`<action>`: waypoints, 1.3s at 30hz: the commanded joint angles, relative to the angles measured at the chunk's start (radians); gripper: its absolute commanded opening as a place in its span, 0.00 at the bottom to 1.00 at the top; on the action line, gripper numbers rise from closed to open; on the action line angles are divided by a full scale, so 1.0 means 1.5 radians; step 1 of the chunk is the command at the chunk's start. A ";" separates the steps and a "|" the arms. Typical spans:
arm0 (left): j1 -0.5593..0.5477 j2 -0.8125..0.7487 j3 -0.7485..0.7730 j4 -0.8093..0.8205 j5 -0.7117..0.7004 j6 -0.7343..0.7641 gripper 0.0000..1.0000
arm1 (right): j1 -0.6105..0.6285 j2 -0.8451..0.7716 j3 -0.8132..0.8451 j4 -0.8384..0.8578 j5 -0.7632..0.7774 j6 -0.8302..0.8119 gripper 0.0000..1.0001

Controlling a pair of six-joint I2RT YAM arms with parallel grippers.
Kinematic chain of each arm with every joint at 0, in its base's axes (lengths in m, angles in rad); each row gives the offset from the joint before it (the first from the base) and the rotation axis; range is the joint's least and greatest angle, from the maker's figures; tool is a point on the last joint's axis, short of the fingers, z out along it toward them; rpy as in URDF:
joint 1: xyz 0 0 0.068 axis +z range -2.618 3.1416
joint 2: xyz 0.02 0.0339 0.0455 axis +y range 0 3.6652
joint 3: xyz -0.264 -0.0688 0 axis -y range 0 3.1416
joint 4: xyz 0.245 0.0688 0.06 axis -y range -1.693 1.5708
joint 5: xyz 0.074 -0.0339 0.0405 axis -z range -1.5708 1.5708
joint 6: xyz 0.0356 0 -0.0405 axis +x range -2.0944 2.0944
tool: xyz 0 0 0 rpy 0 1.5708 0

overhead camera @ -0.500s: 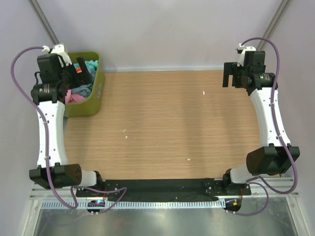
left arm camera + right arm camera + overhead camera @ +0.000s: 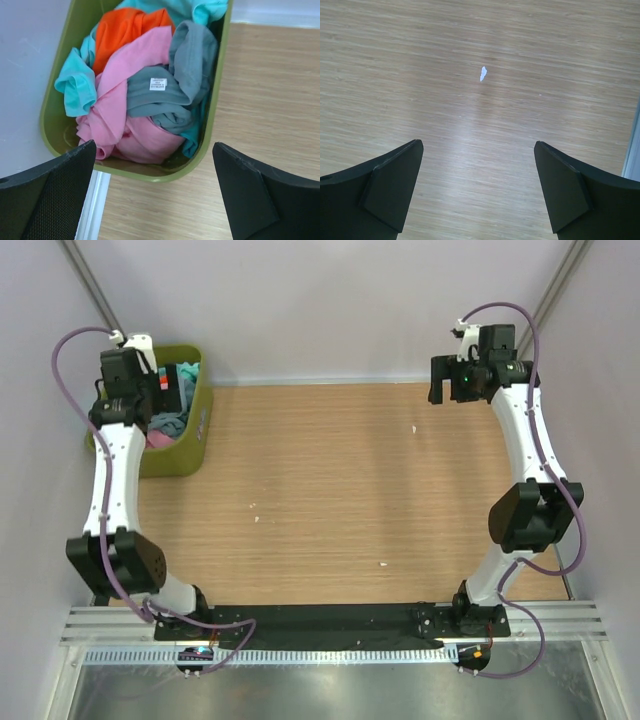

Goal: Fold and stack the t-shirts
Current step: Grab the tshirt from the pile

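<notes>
Wooden table [image 2: 330,490] bears olive bin [image 2: 150,173]; white tag [image 2: 158,84] on slate-blue t-shirt [image 2: 194,55] illegible

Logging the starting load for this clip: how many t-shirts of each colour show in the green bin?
Turquoise t-shirt: 1
Orange t-shirt: 1
Pink t-shirt: 1
Slate-blue t-shirt: 1
Total: 4 showing in the bin; more may lie hidden beneath.
</notes>
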 commanded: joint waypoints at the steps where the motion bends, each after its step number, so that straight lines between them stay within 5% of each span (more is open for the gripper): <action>1: 0.003 0.064 0.106 -0.089 0.002 0.014 1.00 | 0.004 -0.014 0.030 0.004 -0.039 -0.014 1.00; 2: 0.003 0.101 0.154 -0.110 0.022 0.072 1.00 | 0.004 -0.008 0.028 0.001 -0.047 -0.019 1.00; 10: 0.003 0.328 0.398 -0.198 0.000 0.080 0.82 | 0.010 0.025 0.058 -0.005 -0.061 -0.014 1.00; 12: 0.004 0.349 0.410 -0.197 -0.013 0.070 0.84 | 0.010 0.028 0.058 -0.006 -0.061 -0.016 1.00; 14: 0.004 0.361 0.402 -0.192 -0.016 0.066 0.99 | 0.010 0.029 0.058 -0.006 -0.060 -0.022 1.00; 29: 0.005 0.443 0.425 -0.199 0.054 0.015 0.75 | 0.031 0.040 0.057 -0.008 -0.058 -0.028 1.00; 31: 0.005 0.460 0.441 -0.202 0.071 0.016 0.58 | 0.033 0.042 0.053 -0.007 -0.055 -0.028 1.00; 35: 0.005 0.483 0.458 -0.202 0.076 0.012 0.41 | 0.037 0.043 0.050 -0.007 -0.052 -0.031 1.00; 39: 0.005 0.481 0.464 -0.199 0.071 0.009 0.00 | 0.045 0.039 0.046 -0.007 -0.044 -0.035 1.00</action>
